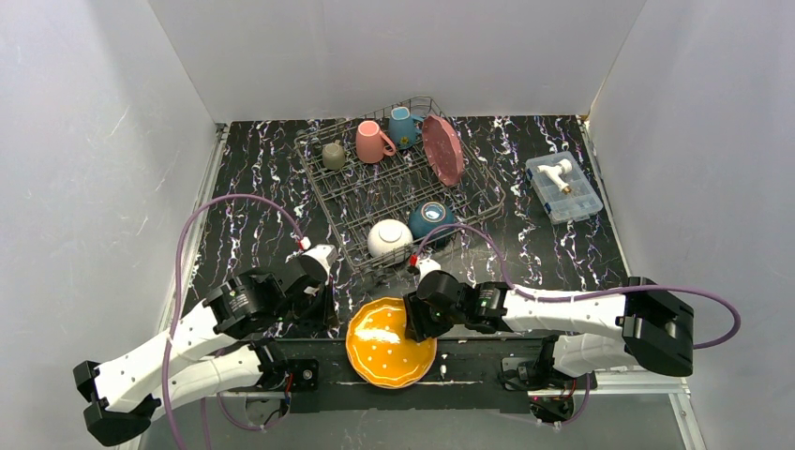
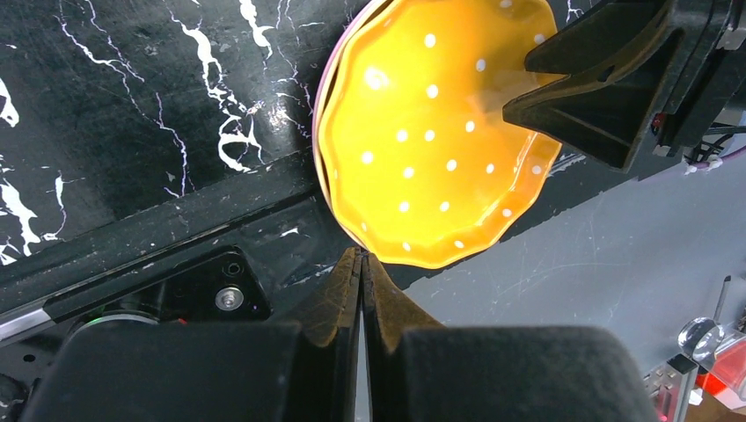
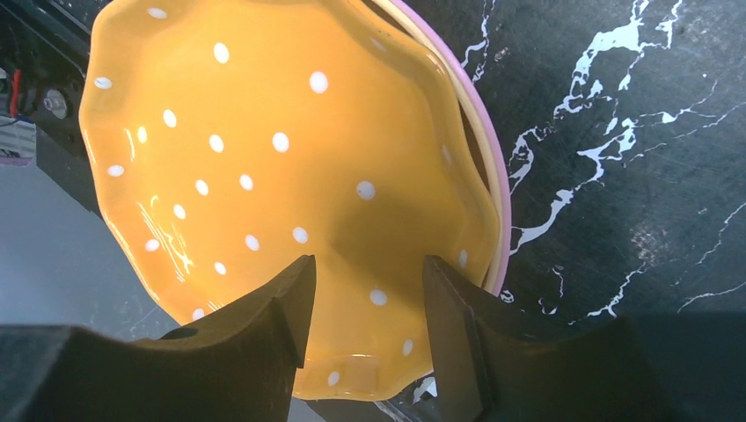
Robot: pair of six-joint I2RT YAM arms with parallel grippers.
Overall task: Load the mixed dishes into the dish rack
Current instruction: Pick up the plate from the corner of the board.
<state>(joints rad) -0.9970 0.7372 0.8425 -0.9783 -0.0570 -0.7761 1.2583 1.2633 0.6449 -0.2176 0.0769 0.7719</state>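
Left gripper (image 2: 362, 257) is pinched shut and empty, just beside the orange plate (image 1: 391, 342), which tops a stack at the near edge. Right gripper (image 3: 368, 264) hangs over its rim, jaws half open, holding nothing. This looks like the pickup step; next it should close, lift and carry the plate to the rack (image 1: 319, 192).

White-shelled left arm (image 1: 178, 352) at seven o'clock and right arm (image 1: 562, 307) at four o'clock had black joint housings; a purple cable (image 1: 234, 196) looped off each.
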